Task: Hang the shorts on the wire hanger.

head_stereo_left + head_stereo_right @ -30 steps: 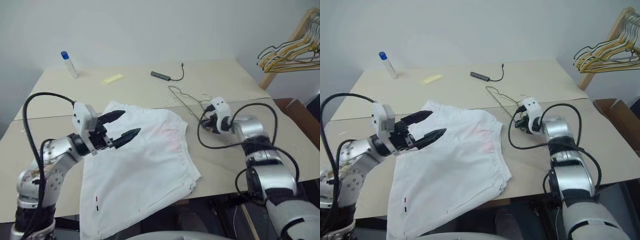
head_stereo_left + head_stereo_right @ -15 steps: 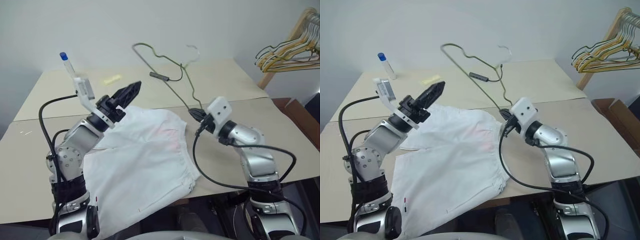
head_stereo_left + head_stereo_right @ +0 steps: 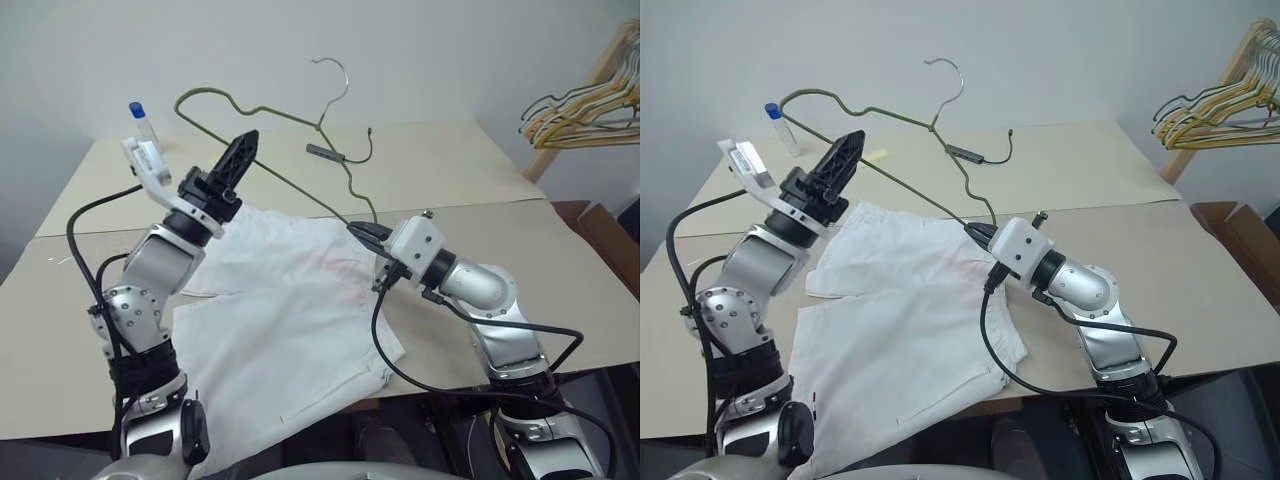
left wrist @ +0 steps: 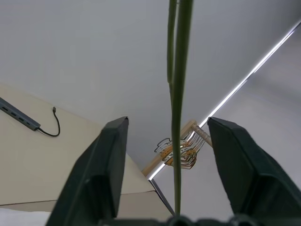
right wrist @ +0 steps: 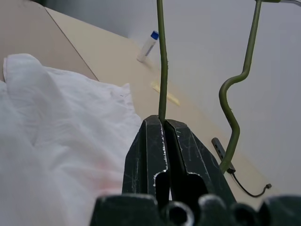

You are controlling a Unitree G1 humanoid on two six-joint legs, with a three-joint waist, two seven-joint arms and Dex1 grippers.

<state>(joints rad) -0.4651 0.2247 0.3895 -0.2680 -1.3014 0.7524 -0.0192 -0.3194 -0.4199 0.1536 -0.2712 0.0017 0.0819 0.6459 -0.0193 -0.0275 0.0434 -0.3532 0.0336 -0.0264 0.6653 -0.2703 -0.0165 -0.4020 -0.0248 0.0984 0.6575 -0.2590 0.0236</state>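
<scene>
The right gripper [image 5: 163, 123] is clamped shut on the hanger [image 3: 262, 110], pinching one end of its straight bottom wire just above the waist edge of the shorts [image 3: 290, 300]. It holds the hanger up in the air, tilted, with the hook topmost and the far shoulder out over the shorts' back corner.

The left gripper [image 4: 171, 165] stands partly open with the hanger's wire running up between its two fingers [image 4: 106, 174]; the wire touches neither finger, with a gap on each side.

The shorts lie flat and spread on the table [image 3: 560, 270], one leg hanging over the near edge. Both grippers are above the shorts' far side, well apart from each other.

Beyond the shorts, the back of the table carries a bottle [image 3: 143, 122], a yellow slip [image 3: 875, 155] and an adapter [image 3: 322, 152] with its cable. To the right of the shorts the table is bare as far as its right edge; a bunch of hangers [image 3: 585, 100] hangs beyond it.
</scene>
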